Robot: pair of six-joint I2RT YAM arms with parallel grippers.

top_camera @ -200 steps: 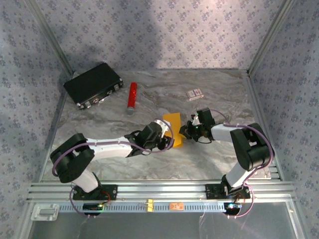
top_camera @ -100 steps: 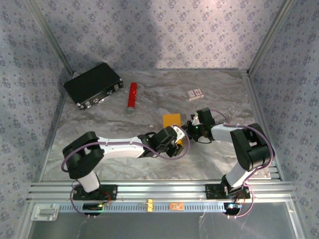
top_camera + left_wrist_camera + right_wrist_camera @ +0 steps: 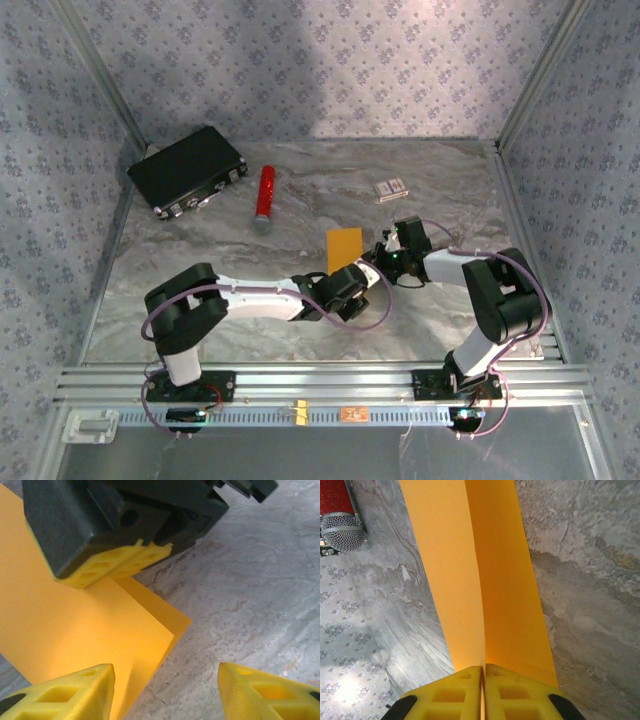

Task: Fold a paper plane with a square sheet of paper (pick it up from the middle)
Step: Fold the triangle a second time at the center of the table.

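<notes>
Pinches thin folded orange-yellow sheet of paper [image 3: 475,570] in right gripper [image 3: 483,672], pads [image 3: 455,692] pressed together. Holds left gripper [image 3: 165,685] fingers [image 3: 65,690] spread by its corner.

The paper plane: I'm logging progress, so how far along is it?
Early. Done: the square sheet of paper is doubled over, with two layers showing. In hand: the right gripper is shut on its edge, while the left gripper stands open by a lower corner. Left: no pointed nose or wing folds show, so most of the creasing remains.
</notes>
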